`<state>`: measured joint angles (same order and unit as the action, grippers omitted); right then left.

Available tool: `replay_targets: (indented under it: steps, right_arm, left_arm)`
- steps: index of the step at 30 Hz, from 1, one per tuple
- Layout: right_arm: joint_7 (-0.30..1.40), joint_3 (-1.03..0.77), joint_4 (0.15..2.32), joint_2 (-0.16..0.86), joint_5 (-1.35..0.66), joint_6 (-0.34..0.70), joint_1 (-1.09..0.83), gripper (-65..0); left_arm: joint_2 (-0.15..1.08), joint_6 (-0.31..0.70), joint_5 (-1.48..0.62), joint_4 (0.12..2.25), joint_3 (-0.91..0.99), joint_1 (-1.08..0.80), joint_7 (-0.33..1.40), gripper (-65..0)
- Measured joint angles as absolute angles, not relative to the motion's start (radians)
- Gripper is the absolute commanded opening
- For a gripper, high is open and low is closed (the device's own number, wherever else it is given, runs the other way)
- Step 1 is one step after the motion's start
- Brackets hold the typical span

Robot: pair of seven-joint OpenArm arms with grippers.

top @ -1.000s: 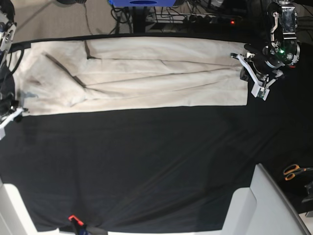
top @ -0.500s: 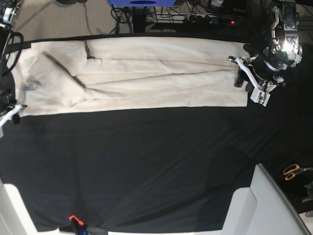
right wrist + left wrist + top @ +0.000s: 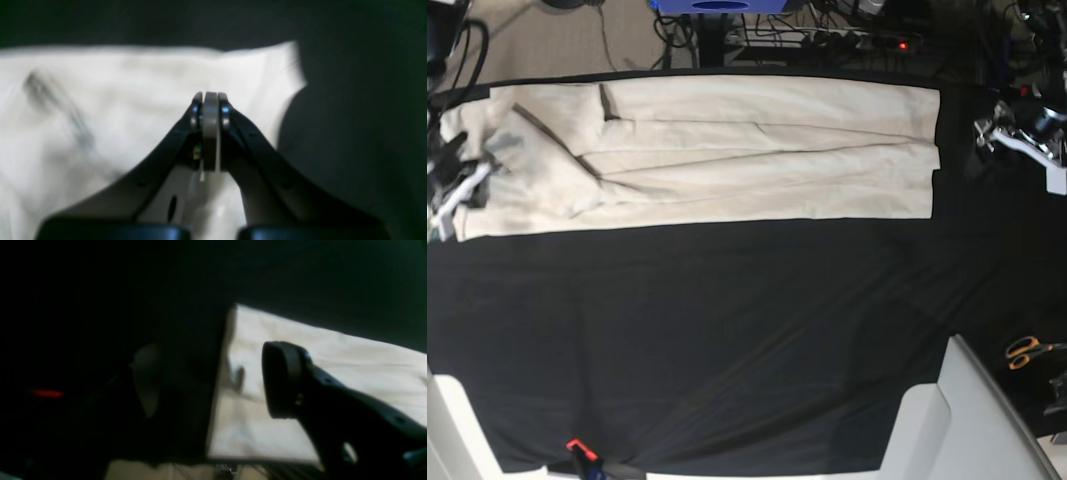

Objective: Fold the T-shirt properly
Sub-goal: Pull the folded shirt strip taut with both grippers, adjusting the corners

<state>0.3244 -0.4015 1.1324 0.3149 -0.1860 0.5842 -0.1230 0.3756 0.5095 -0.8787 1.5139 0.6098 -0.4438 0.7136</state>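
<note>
Base view: T-shirt lies folded into a long strip across the far side of the black table cover. Right gripper fingers pressed together at the shirt's end, grip on cloth unclear. Left gripper spread wide, empty, beside the other end. No readable text.

No text, label, brand, number or sign is showing legibly anywhere: the T-shirt is lying plain, and both wrist views are blurring out detail.
</note>
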Motion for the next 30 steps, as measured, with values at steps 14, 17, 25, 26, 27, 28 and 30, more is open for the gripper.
replay_targets:
  steps: [14, 17, 25, 26, 27, 28, 30]
  right_arm:
    - [0.322, -0.404, 1.197, 0.287, -0.183, 0.583, -0.206, -65.0]
    - [0.322, -0.404, 1.197, 0.286, -0.184, 0.583, -0.209, -65.0]
    - [0.322, -0.404, 1.197, 0.285, -0.184, 0.583, -0.208, -65.0]
    - [0.322, -0.404, 1.197, 0.285, -0.183, 0.583, -0.208, -65.0]
    - [0.322, -0.404, 1.197, 0.285, -0.183, 0.583, -0.208, -65.0]
    - [0.322, -0.404, 1.197, 0.285, -0.184, 0.583, -0.208, -65.0]
    - [0.322, -0.404, 1.197, 0.284, -0.184, 0.584, -0.206, -65.0]
  left_arm:
    - [0.321, 0.693, -0.696, 1.111, 0.567, -0.232, 0.682, -5.1]
    - [0.310, 0.693, -0.698, 1.111, 0.567, -0.230, 0.668, -5.1]
    - [0.269, 0.694, -0.707, 1.114, 0.567, -0.223, 0.659, -5.1]
    - [0.269, 0.699, -0.707, 1.111, 0.566, -0.222, 0.659, -5.1]
    - [0.272, 0.700, -0.708, 1.110, 0.553, -0.222, 0.656, -5.1]
    - [0.276, 0.700, -0.710, 1.111, 0.528, -0.223, 0.645, -5.1]
    - [0.281, 0.702, -0.711, 1.112, 0.486, -0.219, 0.644, -5.1]
